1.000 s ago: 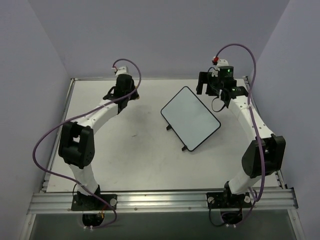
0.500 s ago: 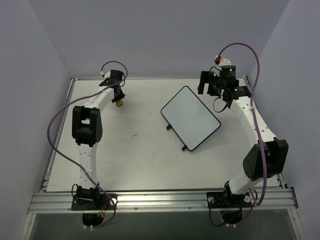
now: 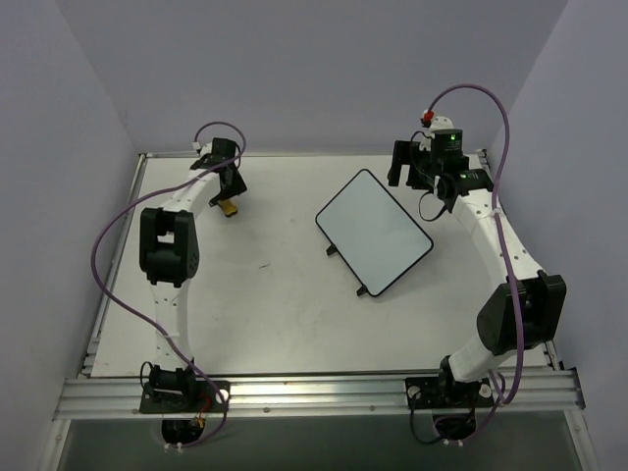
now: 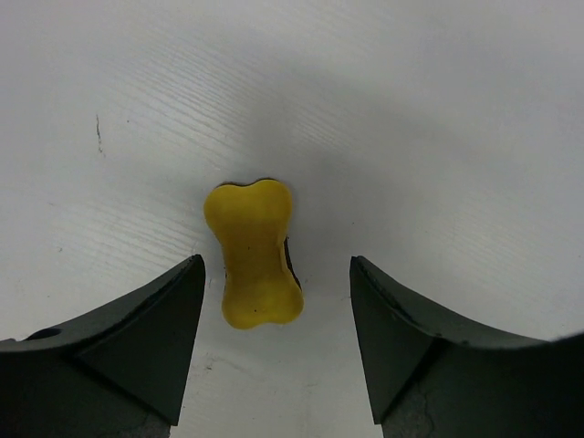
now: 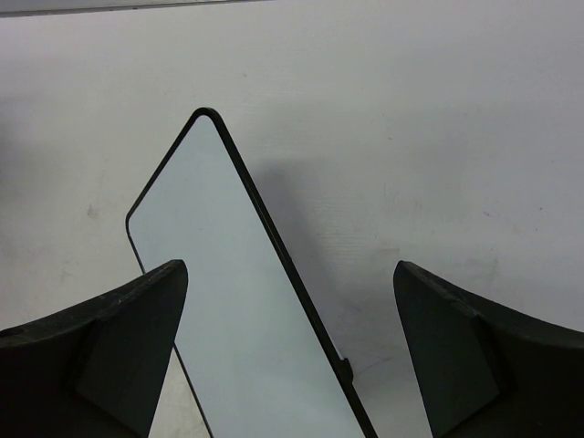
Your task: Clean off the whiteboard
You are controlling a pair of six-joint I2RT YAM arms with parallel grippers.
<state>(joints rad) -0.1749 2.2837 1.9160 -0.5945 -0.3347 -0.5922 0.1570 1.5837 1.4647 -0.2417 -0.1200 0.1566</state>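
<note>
On the desk (image 3: pixel 275 314), right of its middle, the whiteboard (image 3: pixel 374 232) is seen turned on a diagonal, with two small black feet showing along its near-left edge; its white face appears blank. Farther back on the left, the left fingers (image 4: pixel 137 338) are held spread above a small yellow bone-shaped sponge (image 4: pixel 254 253), which lies on the desk between them and is touched by neither. At the far right, the right fingers (image 5: pixel 109 338) are spread wide with nothing grasped, and the board's near corner is framed between them.
</note>
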